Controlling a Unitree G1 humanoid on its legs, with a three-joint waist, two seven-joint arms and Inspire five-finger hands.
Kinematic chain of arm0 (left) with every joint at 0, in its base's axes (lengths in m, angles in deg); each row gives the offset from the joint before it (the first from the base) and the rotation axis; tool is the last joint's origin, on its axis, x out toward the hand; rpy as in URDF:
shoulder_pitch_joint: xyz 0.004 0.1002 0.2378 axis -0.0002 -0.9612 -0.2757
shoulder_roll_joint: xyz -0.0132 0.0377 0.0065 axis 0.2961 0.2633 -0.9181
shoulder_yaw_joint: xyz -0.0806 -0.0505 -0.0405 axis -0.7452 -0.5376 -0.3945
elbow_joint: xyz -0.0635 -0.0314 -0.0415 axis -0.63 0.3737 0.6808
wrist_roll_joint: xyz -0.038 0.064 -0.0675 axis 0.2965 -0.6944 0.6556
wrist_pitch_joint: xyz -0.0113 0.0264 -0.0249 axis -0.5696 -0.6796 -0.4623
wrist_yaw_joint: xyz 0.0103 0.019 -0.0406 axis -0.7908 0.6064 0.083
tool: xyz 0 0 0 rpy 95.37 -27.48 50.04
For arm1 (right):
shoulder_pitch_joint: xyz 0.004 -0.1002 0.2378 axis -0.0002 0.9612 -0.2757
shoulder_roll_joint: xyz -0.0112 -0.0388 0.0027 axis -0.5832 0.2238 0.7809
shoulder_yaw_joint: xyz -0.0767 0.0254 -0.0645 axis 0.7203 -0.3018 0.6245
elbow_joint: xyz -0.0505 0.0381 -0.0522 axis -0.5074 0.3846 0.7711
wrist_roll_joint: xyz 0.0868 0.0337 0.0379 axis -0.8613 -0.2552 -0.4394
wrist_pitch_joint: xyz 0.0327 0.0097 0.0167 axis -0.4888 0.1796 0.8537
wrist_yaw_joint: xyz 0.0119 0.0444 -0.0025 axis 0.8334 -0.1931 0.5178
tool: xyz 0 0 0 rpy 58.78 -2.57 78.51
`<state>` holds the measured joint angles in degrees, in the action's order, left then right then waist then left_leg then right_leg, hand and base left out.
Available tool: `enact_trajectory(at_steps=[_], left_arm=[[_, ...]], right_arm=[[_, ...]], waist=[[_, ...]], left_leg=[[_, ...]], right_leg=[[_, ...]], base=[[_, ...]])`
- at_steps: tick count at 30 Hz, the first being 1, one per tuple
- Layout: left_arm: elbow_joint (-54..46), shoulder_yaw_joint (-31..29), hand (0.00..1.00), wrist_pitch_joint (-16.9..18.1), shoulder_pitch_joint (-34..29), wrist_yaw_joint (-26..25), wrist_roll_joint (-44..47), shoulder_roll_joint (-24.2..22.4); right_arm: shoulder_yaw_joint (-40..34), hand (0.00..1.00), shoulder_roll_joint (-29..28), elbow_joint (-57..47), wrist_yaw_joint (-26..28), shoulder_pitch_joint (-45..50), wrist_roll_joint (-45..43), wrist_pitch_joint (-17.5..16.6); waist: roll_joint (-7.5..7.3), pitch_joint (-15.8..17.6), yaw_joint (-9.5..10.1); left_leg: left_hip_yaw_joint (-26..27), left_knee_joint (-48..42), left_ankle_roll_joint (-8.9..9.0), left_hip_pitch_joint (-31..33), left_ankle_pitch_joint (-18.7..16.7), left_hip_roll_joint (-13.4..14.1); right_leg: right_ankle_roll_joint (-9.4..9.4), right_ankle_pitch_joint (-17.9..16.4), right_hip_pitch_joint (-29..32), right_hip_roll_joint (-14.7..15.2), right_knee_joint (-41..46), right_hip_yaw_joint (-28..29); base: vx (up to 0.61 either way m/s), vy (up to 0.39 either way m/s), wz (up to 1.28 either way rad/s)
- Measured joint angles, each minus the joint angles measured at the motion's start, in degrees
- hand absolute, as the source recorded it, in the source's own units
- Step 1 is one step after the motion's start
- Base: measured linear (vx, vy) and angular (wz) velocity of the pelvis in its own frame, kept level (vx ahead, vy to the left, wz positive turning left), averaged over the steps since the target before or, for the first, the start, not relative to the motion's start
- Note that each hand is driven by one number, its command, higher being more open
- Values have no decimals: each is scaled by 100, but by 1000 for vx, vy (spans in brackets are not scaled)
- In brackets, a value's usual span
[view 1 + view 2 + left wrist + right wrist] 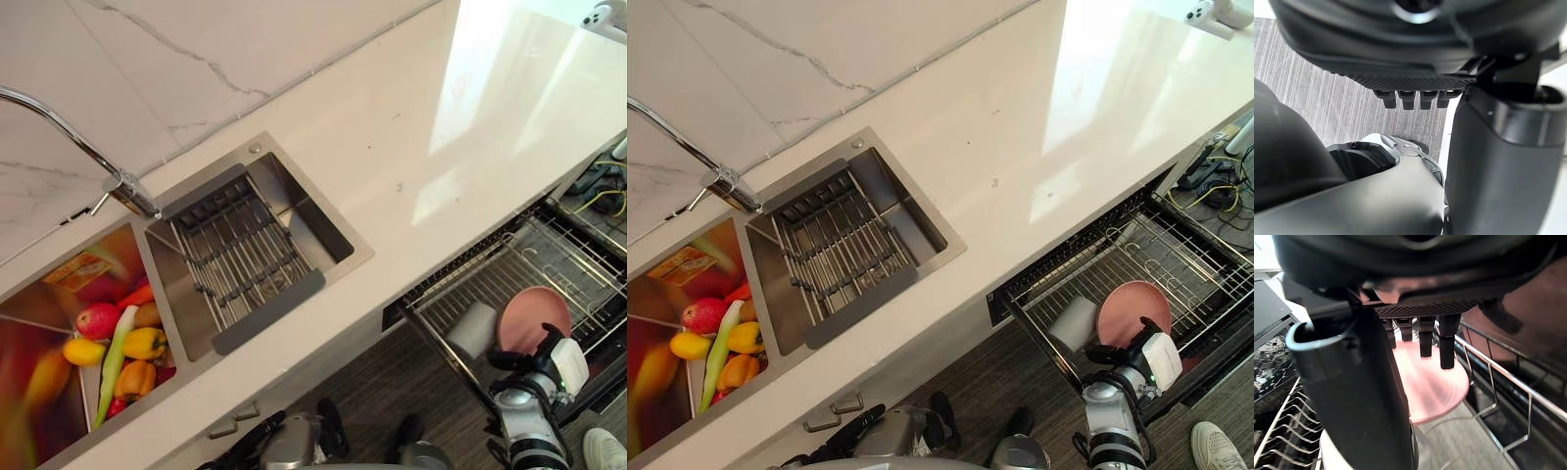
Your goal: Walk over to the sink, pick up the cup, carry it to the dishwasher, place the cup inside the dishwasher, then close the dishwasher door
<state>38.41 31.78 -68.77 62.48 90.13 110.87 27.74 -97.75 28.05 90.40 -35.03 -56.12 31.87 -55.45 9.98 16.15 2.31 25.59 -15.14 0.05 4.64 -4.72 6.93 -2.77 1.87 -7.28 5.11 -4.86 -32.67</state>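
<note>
Hovering R hand (534, 364), fingers slack, over rack (549, 255) w/ cup (473, 330) by plate (534, 315); I could snag wires lifting out. L hand (1400, 58): open, empty.

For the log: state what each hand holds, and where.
Nothing is held. The right hand hangs open above the pink plate; the cup lies in the rack. Left hand empty.

**One cup, one plate, one rack**

At four o'clock in the head views, one wire dishwasher rack (549, 259) holds one white cup (473, 331) and one pink plate (532, 315). At nine o'clock are one faucet (59, 122) and one sink (358, 257) with two basins. One basin holds one slatted tray (240, 257). The other holds one red apple (98, 320), one long green vegetable (116, 357), and heaped produce too crowded to count.
</note>
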Motion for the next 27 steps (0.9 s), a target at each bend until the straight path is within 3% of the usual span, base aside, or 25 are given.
enact_trajectory(at_steps=[3,8,13,17,20,22,27], left_arm=[[201,-163,100,191,39,30,-42,-3],[496,-399,100,462,63,45,-99,21],[654,-661,100,570,81,27,-95,117],[995,-741,100,463,145,-6,319,196],[1212,-745,100,468,146,-106,491,195],[1248,-739,100,486,147,-280,452,175],[1229,-724,100,504,170,-526,424,102]], right_arm=[[-43,100,-4,-860,502,153,-489,-100],[-414,100,-62,-2288,999,156,-1579,-671],[-1162,100,-136,-2995,879,39,-2847,-1832],[-2081,100,-511,-2958,787,248,-3609,-2495],[-2494,100,-795,-2447,879,619,-4099,-2584],[-2522,100,-1025,-2092,730,864,-3869,-2584],[-1847,100,-2030,-1713,449,1536,-3731,-2583]], waist=[[-73,36,-33],[-294,-10,-69],[-530,-57,-181],[-651,-143,-311],[-680,-253,-398],[-677,-295,-510],[-670,-299,-515]], left_leg=[[65,2,6,-69,-11,27],[189,-231,3,-137,-146,212],[187,-878,-53,-146,-288,519],[201,-1125,-39,-192,-313,659],[362,-1074,-39,-333,-313,675],[442,-1005,-37,-400,-312,671],[509,-897,8,-521,-283,660]], right_leg=[[7,20,2,-12,-1,125],[60,47,-6,-111,-2,406],[129,-29,-197,-250,-7,587],[202,-94,-311,-314,-15,686],[207,-118,-374,-309,-7,759],[211,-122,-410,-308,-11,769],[229,-137,-469,-319,-6,778]], base=[[-31,51,-20],[-19,29,-30],[-22,2,-17],[-5,-9,-15],[25,9,-14],[34,8,-8],[16,3,0]])
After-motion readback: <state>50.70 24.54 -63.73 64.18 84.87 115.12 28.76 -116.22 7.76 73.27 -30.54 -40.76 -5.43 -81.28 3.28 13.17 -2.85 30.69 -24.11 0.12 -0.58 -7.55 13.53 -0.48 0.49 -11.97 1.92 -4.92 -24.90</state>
